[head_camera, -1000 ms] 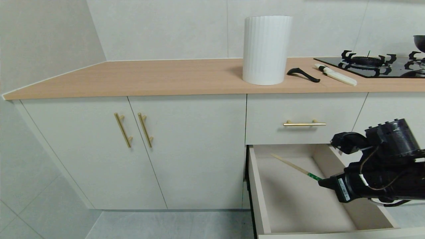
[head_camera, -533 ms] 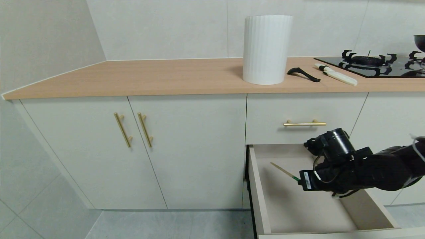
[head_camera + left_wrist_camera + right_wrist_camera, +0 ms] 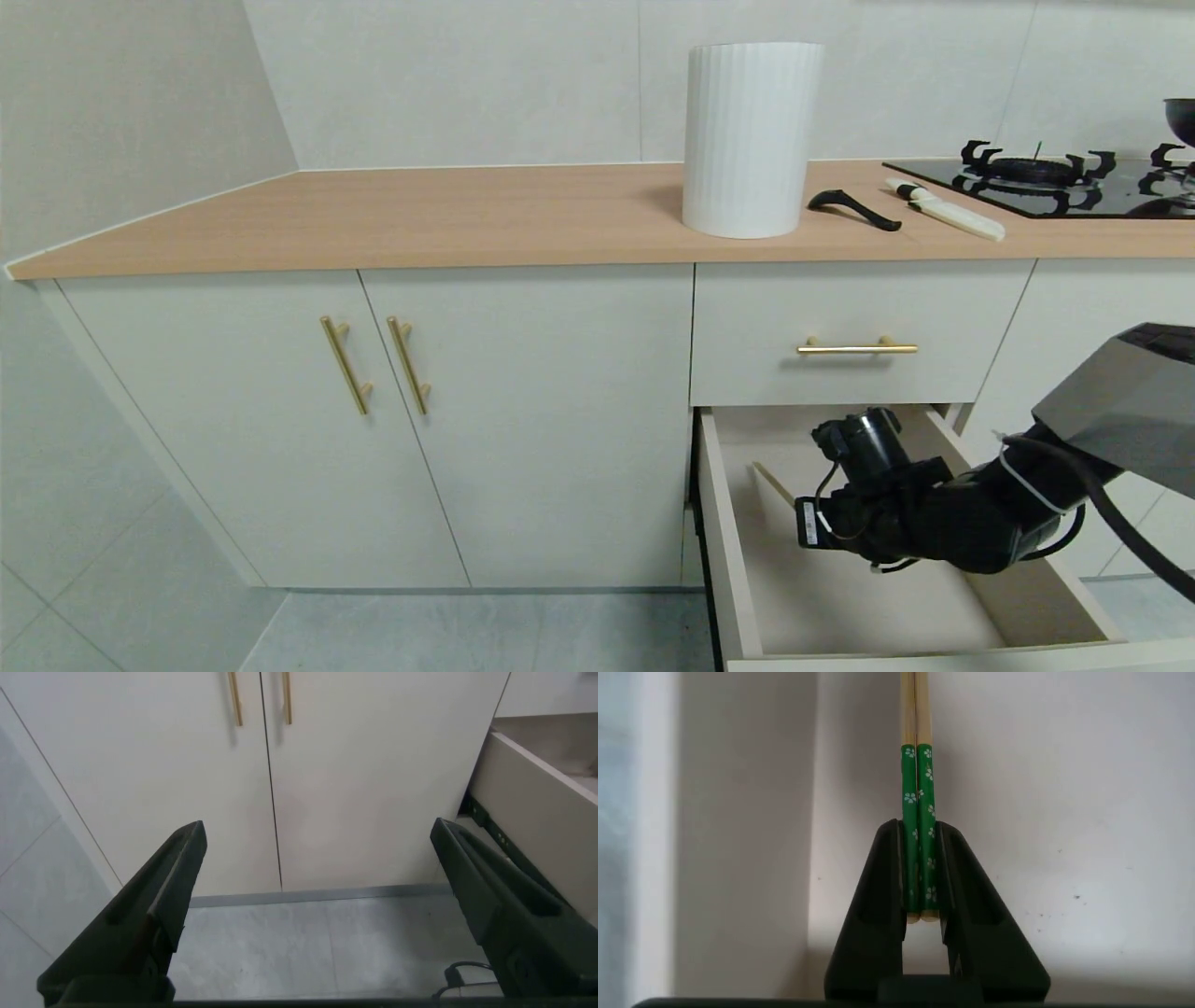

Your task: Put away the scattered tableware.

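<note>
A pair of wooden chopsticks (image 3: 916, 728) with green patterned ends is clamped between the fingers of my right gripper (image 3: 918, 859). In the head view that gripper (image 3: 801, 518) is low inside the open drawer (image 3: 726, 546), and the chopsticks (image 3: 771, 483) slant toward the drawer's back left corner. On the counter lie a black-handled utensil (image 3: 854, 208) and a white knife (image 3: 945, 211). My left gripper (image 3: 322, 919) is open with nothing in it, facing the cabinet doors (image 3: 271, 775) and the floor.
A tall white ribbed container (image 3: 752, 140) stands on the wooden countertop (image 3: 420, 219). At the far right is a gas hob (image 3: 1036, 175). Above the open drawer is a shut drawer with a gold handle (image 3: 856, 349). The open drawer's side wall (image 3: 537, 775) is close to the left gripper.
My right arm has swung left and down into the open drawer, carrying the chopsticks with it. The things on the counter have stayed put.
</note>
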